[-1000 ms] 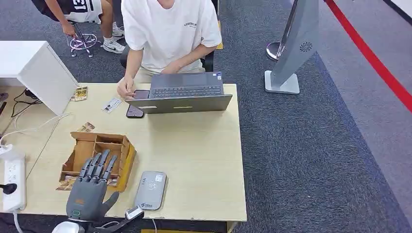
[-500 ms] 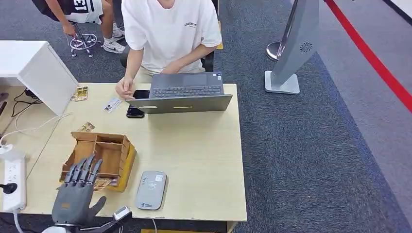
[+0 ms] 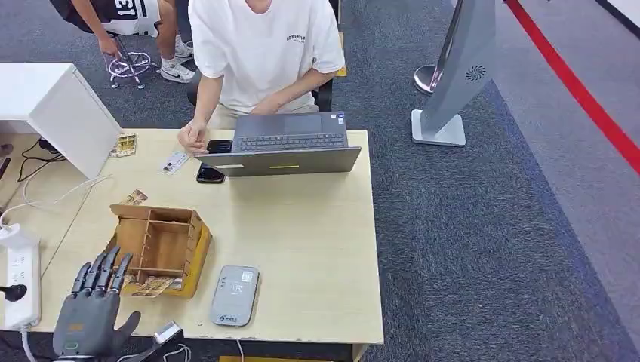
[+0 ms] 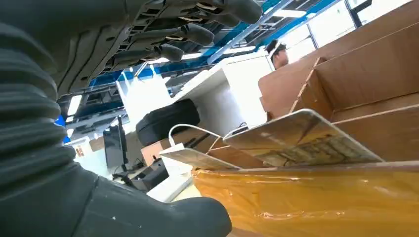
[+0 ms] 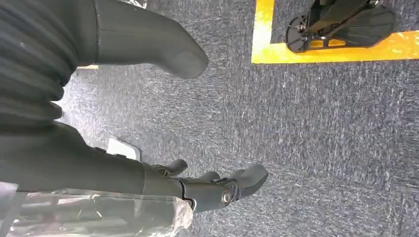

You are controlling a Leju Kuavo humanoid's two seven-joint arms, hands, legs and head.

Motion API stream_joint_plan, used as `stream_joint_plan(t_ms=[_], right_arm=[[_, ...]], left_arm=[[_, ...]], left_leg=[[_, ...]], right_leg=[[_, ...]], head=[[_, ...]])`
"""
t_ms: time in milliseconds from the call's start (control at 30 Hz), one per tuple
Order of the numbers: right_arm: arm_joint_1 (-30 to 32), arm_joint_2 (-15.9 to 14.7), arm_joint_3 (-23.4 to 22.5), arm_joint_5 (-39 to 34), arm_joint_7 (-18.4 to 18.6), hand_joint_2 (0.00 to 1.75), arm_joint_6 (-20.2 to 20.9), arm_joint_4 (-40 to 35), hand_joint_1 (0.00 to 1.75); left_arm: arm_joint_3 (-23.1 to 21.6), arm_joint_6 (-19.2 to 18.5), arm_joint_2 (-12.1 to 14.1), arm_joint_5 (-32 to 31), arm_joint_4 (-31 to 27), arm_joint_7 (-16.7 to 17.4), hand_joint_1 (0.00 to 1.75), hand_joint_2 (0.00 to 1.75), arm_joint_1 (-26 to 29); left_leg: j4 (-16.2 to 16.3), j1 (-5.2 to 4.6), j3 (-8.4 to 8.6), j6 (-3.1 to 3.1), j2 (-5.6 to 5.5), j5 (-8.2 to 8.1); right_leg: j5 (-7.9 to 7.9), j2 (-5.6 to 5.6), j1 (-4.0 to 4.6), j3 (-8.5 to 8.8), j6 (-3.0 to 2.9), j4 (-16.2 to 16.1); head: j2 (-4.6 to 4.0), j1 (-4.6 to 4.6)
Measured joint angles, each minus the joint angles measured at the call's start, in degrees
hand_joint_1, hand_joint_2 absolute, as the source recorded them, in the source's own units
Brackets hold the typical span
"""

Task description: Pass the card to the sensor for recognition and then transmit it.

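A wooden divided box [image 3: 160,240] stands at the table's front left, with a printed card [image 3: 154,285] lying in its near compartment. To its right lies the grey card sensor [image 3: 235,295], flat on the table. My left hand [image 3: 92,315] hovers at the table's front edge, just left of and nearer than the box, fingers spread and holding nothing. In the left wrist view its fingers [image 4: 192,34] stretch above the card [image 4: 301,140], which juts over the box's yellow-taped wall [image 4: 321,202]. My right hand [image 5: 148,148] hangs over carpet, empty with fingers apart.
A person sits at the far side behind a grey laptop [image 3: 287,147], one hand by a dark phone [image 3: 210,174]. A loose card [image 3: 173,162] lies near it. A white power strip [image 3: 21,283] and a white cabinet [image 3: 64,113] are at the left. A grey kiosk stand [image 3: 453,83] is on the carpet.
My left hand has drawn back from over the box toward the table's front left corner, still empty. The card in the box's near compartment is now uncovered.
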Motion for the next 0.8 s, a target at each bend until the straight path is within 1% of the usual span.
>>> stream_joint_plan(t_ms=[400, 800], right_arm=[[0.0, 0.0, -0.2, 0.1, 0.0, 1.75, 0.2, 0.0, 0.0], [0.0, 0.0, -0.2, 0.1, 0.0, 1.75, 0.0, -0.2, 0.0]], left_arm=[[0.3, 0.0, -0.9, 0.0, 0.0, 0.0, 0.0, 1.75, 0.7], [0.3, -0.2, -1.2, 0.0, 0.0, 0.3, 0.0, 1.75, 0.6]], left_leg=[[0.0, 0.0, 0.01, 0.0, 0.0, 0.0], [0.0, -0.01, 0.02, 0.0, 0.0, 0.0]], right_leg=[[0.0, 0.0, 0.0, -0.01, 0.0, 0.0], [0.0, 0.0, -0.01, -0.1, 0.0, 0.0]], head=[[0.0, 0.0], [0.0, 0.0]])
